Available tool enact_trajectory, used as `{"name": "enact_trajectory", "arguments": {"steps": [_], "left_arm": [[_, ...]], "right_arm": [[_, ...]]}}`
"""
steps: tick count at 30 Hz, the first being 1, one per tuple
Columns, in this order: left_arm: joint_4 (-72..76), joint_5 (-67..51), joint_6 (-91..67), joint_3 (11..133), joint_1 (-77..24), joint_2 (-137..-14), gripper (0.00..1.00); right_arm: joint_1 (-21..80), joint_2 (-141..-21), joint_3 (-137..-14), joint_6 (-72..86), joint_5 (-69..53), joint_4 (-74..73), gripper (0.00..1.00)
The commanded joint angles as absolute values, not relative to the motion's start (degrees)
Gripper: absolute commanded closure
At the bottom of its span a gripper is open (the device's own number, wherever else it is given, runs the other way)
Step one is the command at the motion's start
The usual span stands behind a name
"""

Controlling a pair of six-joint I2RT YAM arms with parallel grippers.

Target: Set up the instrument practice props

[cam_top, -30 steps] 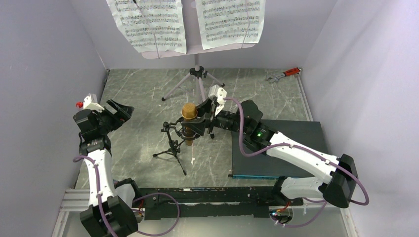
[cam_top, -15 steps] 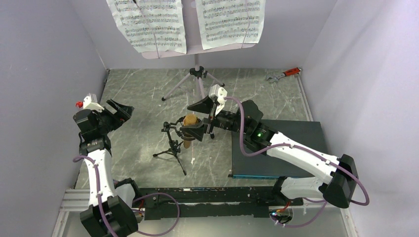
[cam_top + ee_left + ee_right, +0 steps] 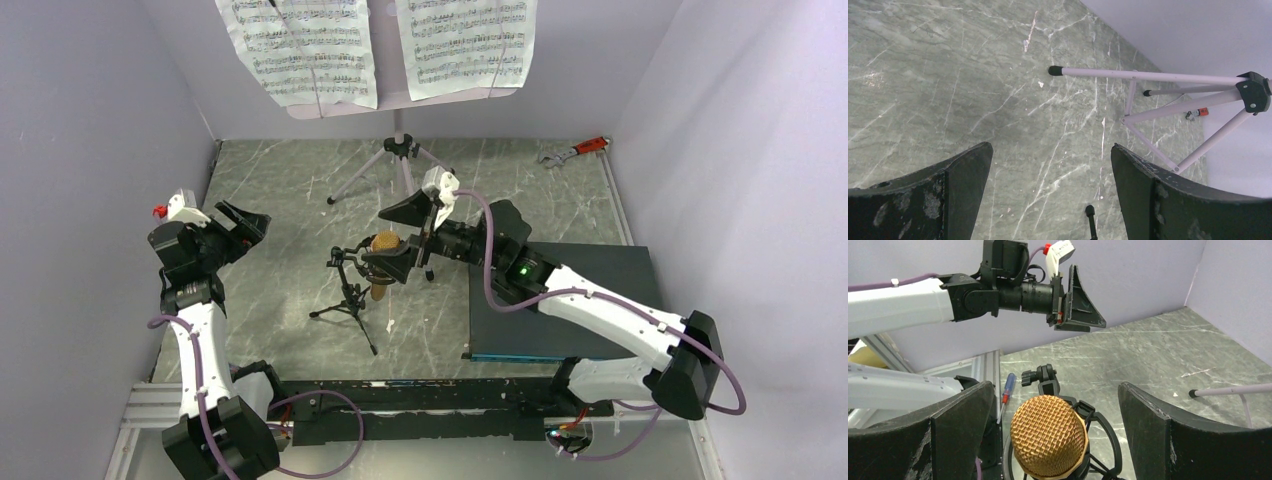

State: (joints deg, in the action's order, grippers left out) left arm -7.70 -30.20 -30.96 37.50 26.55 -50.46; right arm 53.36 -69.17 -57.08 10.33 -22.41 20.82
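the top view looks down from the near side; both close-in wrist views share its tabletop (image 3: 280, 200).

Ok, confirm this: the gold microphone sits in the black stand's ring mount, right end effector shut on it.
Wrong on the grip: the right end effector is open, fingers clear on either side of the gold microphone, per the right wrist view. It does sit in the ring mount of the black stand.
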Motion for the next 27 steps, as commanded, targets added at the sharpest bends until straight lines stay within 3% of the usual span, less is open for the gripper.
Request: {"name": "enact_trajectory", "arguments": {"steps": [1,16,27], "left_arm": [[-5.3,-31.7,-31.5,37.3,26.9,-50.0,0.06],[-5.4,-32.0,-31.6,37.3,27.0,-50.2,0.06],[-5.3,-32.0,-31.7,37.3,27.0,-50.2,0.06]], "right_arm": [[53.6,-70.3,-61.9,13.3,-20.2,21.7,0.0],[46.7,-78.0,-74.7,20.8,-23.7,14.9,0.0],[31.1,-80.6,-66.0,35.1,-30.3,24.8,0.0]]}}
